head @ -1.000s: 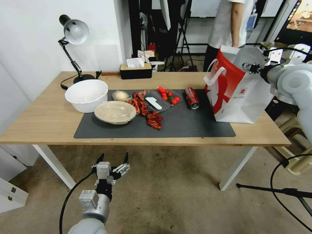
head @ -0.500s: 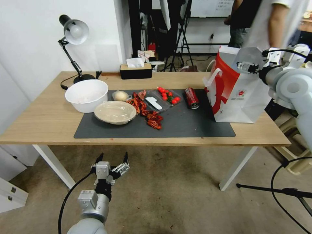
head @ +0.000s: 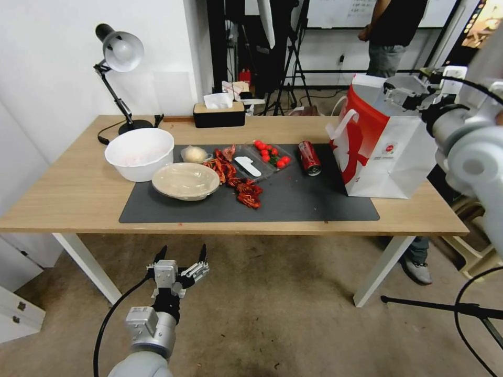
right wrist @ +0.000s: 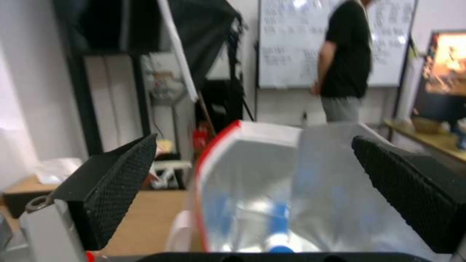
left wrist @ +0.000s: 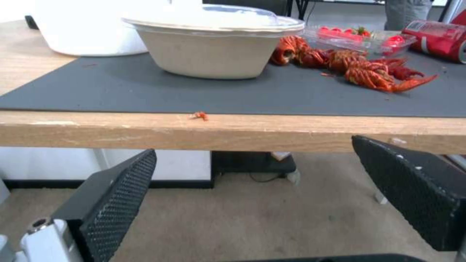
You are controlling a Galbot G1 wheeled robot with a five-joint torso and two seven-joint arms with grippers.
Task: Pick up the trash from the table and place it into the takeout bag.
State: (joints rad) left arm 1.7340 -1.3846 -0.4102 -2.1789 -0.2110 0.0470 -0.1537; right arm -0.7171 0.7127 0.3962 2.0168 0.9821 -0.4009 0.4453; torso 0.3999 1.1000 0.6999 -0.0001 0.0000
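Presently the right hand [head: 403, 94] hangs above the mouth of the takeout bag [head: 385, 152], fingers spread wide and gripping nothing; the right wrist view looks down into the foil-lined interior, where something blue and white lies. The bag stands upright at the bench's [head: 68, 193] right end, probably so its mouth stays reachable. The left hand [head: 179, 260] waits, fingers apart, below the near edge. The red soda can [head: 309, 157] and beige lidded bowl [head: 185, 181] lie on the mat, well apart from both hands.

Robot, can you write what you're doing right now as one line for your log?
right gripper: open, above takeout bag mouth | left gripper: open, below table edge | red soda can: lying on mat
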